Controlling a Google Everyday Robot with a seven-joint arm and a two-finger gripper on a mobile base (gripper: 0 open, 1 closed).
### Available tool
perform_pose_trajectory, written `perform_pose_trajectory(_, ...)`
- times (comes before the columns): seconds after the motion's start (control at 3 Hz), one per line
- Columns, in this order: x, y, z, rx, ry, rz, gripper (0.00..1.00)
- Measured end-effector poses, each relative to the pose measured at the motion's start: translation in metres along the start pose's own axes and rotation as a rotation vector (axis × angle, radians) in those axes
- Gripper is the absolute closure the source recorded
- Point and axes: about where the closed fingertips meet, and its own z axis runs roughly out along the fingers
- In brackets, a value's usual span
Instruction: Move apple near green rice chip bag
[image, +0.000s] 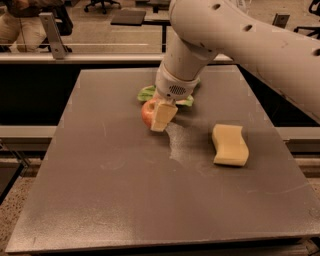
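The red apple (147, 112) is just in front of the green rice chip bag (148, 93), close to it, on or just above the grey table (100, 175). My gripper (159, 116) reaches down from the large white arm and is opening around the apple, with a cream finger (163, 116) covering the apple's right side. The arm's wrist hides most of the bag; only its light green edges show at the left and, at the right (186, 101), beside the wrist. I cannot tell whether the apple rests on the table or hangs just above it.
A pale yellow wavy-edged sponge (229, 144) lies on the table to the right of the apple. The table's edges run near the frame's left, right and bottom. Behind the table are a rail, chairs and a person at far left.
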Motion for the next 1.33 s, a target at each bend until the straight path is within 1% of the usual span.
perform_pose_trajectory(0.33, 0.0052, -0.0044, 0.0065, 0.019, 0.019, 0.007, 0.31)
perform_pose_trajectory(0.67, 0.0074, -0.0059, 0.0083, 0.033, 0.031, 0.006, 0.08)
perform_pose_trajectory(1.0, 0.0095, -0.0083, 0.0082, 0.059, 0.047, 0.002, 0.00)
perform_pose_trajectory(1.33, 0.0120, -0.0103, 0.0060, 0.091, 0.060, 0.001, 0.00)
